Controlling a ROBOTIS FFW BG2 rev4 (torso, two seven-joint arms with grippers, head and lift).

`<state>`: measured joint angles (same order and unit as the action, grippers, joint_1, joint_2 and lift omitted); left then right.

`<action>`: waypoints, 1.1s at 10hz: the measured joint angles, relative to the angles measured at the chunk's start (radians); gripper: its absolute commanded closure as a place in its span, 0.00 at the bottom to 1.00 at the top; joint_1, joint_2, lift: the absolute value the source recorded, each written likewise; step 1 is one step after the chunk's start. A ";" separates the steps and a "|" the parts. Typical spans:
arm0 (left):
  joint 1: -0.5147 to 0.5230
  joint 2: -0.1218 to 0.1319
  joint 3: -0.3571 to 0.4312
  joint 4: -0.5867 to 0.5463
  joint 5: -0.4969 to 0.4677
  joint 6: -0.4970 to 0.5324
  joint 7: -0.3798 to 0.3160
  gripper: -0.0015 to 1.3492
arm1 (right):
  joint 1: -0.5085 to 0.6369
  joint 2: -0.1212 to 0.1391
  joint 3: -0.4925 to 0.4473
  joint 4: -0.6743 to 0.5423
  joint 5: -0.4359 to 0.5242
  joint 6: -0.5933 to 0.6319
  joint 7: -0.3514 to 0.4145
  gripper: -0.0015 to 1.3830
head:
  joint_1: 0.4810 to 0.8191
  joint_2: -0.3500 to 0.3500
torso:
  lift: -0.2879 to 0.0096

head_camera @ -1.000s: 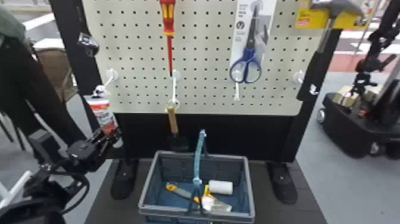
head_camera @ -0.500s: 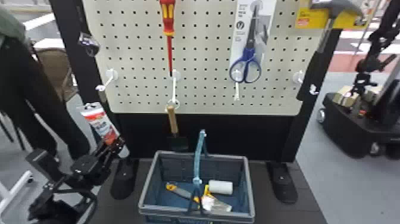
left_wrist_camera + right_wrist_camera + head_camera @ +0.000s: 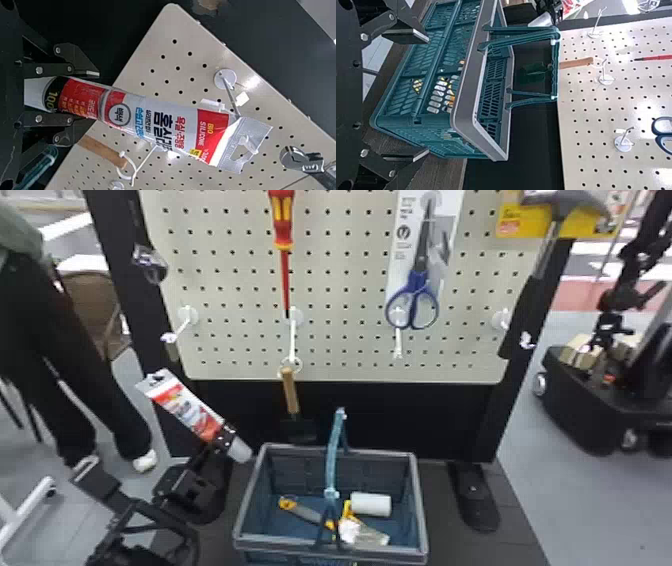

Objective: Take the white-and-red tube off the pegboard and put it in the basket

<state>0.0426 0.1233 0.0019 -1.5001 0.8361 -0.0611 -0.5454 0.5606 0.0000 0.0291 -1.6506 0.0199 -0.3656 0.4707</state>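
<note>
Left of the basket point(image 3: 419, 510) in the head view, my left gripper point(image 3: 222, 440) is shut on the lower end of the white-and-red tube point(image 3: 187, 410). The tube leans with its hanging tab up and to the left, off its hook and in front of the pegboard's black frame. In the left wrist view, the fingers of my left gripper point(image 3: 59, 93) pinch the tube point(image 3: 158, 126) near its grey cap. My right gripper point(image 3: 425, 95) stands open with nothing held, beside the basket point(image 3: 466, 95) in the right wrist view.
A screwdriver point(image 3: 283, 225), scissors point(image 3: 417, 300), a hammer point(image 3: 547, 245) and a wooden-handled tool point(image 3: 289, 390) hang at the pegboard point(image 3: 340, 290). The basket's handle point(image 3: 334, 450) stands upright. Inside lie a white roll point(image 3: 371, 504) and yellow-handled tools. A person stands at the left.
The left arm has carried the tube away from the pegboard hook, slightly toward the basket. Its top now leans further left. The basket has stayed where it was.
</note>
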 measured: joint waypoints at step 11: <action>-0.022 0.006 -0.039 -0.085 0.002 0.477 -0.028 0.88 | -0.014 0.000 0.000 0.009 0.002 0.002 0.000 0.21 | 0.20 0.50 | 0.63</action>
<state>0.0208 0.1289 -0.0376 -1.5855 0.8380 0.4157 -0.5736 0.5470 0.0000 0.0291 -1.6412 0.0215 -0.3635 0.4709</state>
